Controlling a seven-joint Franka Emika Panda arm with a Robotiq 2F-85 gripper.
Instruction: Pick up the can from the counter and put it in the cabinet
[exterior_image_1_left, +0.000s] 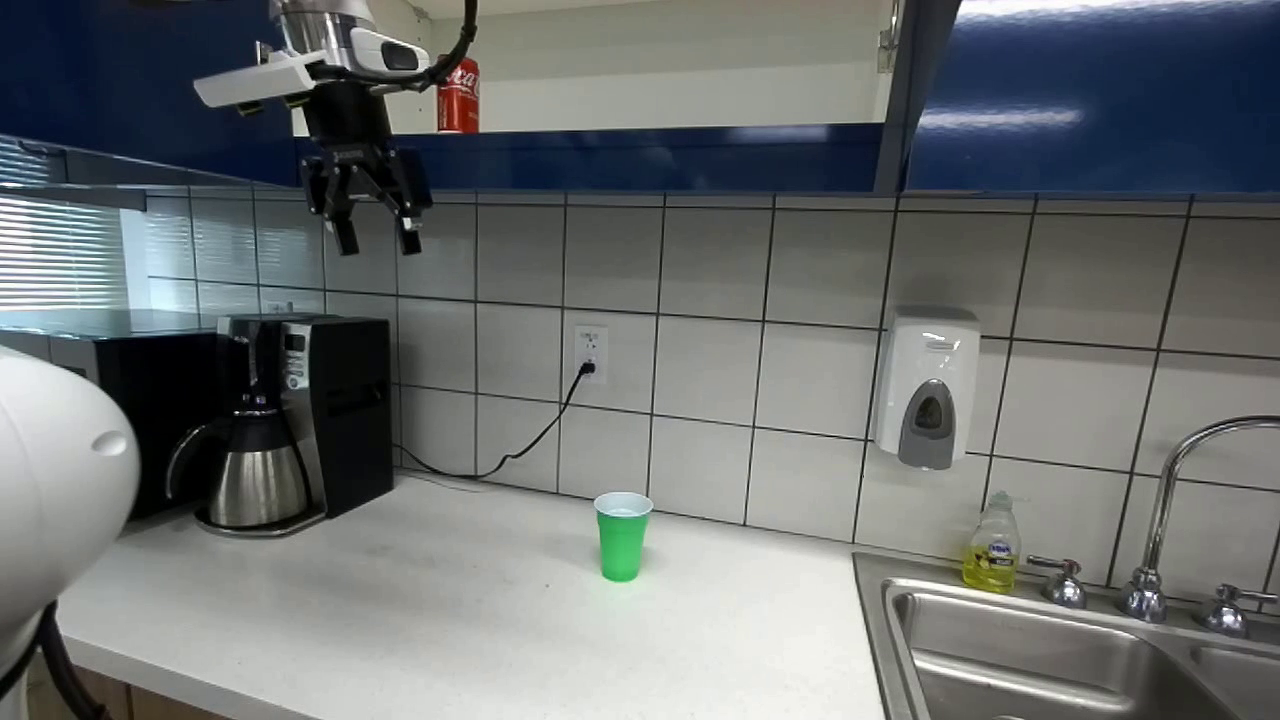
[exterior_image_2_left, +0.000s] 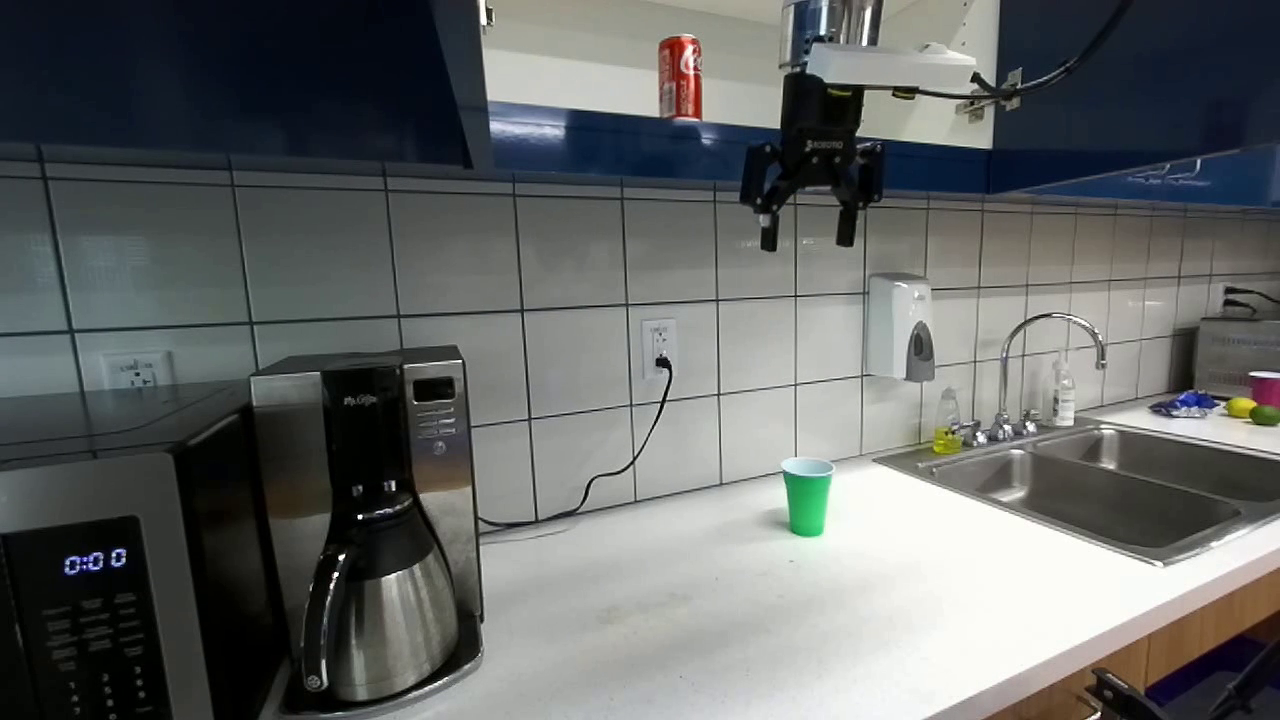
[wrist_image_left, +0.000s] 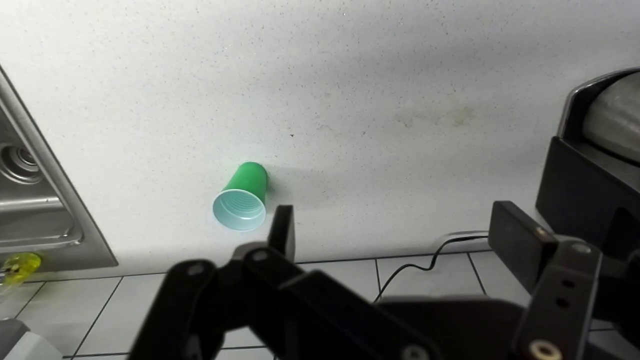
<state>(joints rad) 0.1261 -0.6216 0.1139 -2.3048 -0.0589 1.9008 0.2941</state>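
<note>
Gaping — hand (exterior_image_2_left: 808, 233), spread wide, apart from can (exterior_image_2_left: 680, 78)

White-lettered red can (exterior_image_2_left: 680, 80), blue cabinet (exterior_image_1_left: 650, 158), speckled white counter (wrist_image_left: 375, 75), green cup (exterior_image_1_left: 622, 542), distant cup (exterior_image_2_left: 1266, 389) probably magenta

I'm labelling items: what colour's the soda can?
The Coca-Cola can is mainly red, partly white; clearest in an exterior view.

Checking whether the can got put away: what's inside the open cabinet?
A red can stands upright in the cabinet. In both exterior views the arm covers part of it; anything directly behind the can is hidden.
</note>
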